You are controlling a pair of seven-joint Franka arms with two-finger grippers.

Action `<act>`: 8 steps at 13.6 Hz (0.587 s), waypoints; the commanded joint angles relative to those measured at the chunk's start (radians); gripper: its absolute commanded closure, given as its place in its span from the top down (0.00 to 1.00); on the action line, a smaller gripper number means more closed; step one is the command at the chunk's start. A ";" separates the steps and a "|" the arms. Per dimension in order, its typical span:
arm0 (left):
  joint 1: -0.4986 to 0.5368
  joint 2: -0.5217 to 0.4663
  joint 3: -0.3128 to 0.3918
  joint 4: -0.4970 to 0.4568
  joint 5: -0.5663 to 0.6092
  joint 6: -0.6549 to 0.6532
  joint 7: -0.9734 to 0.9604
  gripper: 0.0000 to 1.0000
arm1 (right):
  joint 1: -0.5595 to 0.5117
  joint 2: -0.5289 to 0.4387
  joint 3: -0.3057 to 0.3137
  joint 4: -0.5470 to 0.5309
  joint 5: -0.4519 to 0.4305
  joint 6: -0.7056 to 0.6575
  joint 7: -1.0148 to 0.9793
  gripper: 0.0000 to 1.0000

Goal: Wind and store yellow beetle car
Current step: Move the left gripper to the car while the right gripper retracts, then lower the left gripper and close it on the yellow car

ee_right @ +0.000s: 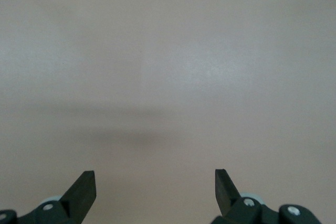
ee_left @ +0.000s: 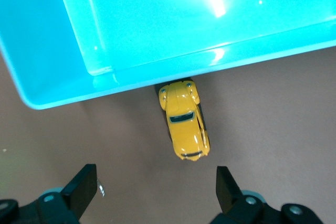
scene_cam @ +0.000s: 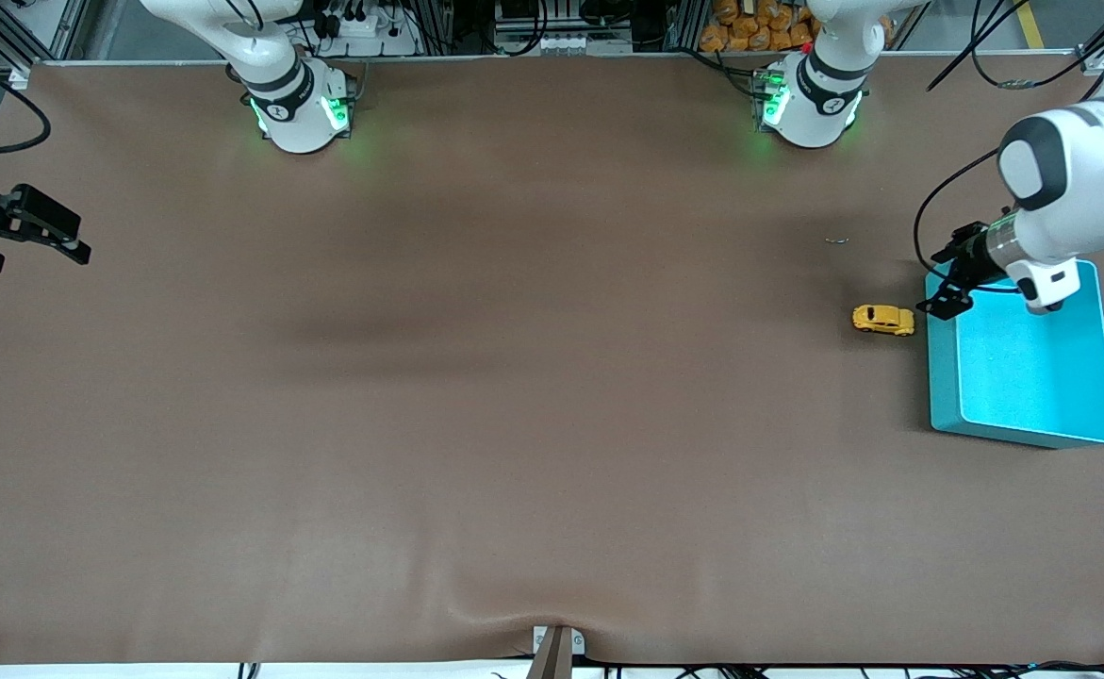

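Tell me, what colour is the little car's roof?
Orange-yellow, like the rest of the yellow beetle car; clearest in the left wrist view.

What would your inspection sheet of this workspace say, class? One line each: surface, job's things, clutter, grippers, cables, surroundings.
Surface: brown table cover, wrinkled at the edge nearest the front camera.
Job's things: yellow beetle car on the cover, beside the teal bin, outside it.
Clutter: one small shiny, silvery bit.
Grippers: left gripper open, over the bin's corner by the car; right gripper open, empty, waiting at its arm's end.
Cables: black cable looping along the left arm.
Surroundings: orange packets past the table's top edge.
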 commanded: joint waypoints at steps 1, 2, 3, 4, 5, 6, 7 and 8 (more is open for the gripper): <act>-0.001 0.079 -0.009 -0.009 -0.021 0.087 -0.012 1.00 | 0.004 -0.048 -0.001 -0.063 -0.014 0.030 0.025 1.00; -0.003 0.102 -0.011 -0.010 -0.021 0.110 -0.012 1.00 | 0.002 -0.048 -0.001 -0.063 -0.014 0.032 0.023 1.00; -0.003 0.121 -0.011 -0.016 -0.021 0.147 -0.012 1.00 | 0.002 -0.049 -0.001 -0.063 -0.014 0.029 0.023 1.00; -0.003 0.139 -0.011 -0.026 -0.021 0.182 -0.012 1.00 | 0.002 -0.054 -0.001 -0.063 -0.014 0.024 0.025 1.00; -0.003 0.153 -0.011 -0.036 -0.021 0.218 -0.012 1.00 | -0.007 -0.054 -0.002 -0.063 -0.012 0.024 0.023 1.00; -0.003 0.165 -0.011 -0.047 -0.021 0.244 -0.012 1.00 | -0.018 -0.054 -0.001 -0.063 -0.012 0.027 0.025 1.00; -0.003 0.170 -0.011 -0.053 -0.021 0.262 -0.012 1.00 | -0.019 -0.051 -0.002 -0.058 -0.006 0.029 0.025 1.00; -0.003 0.179 -0.011 -0.056 -0.021 0.275 -0.012 1.00 | -0.030 -0.048 -0.002 -0.057 0.000 0.030 0.025 1.00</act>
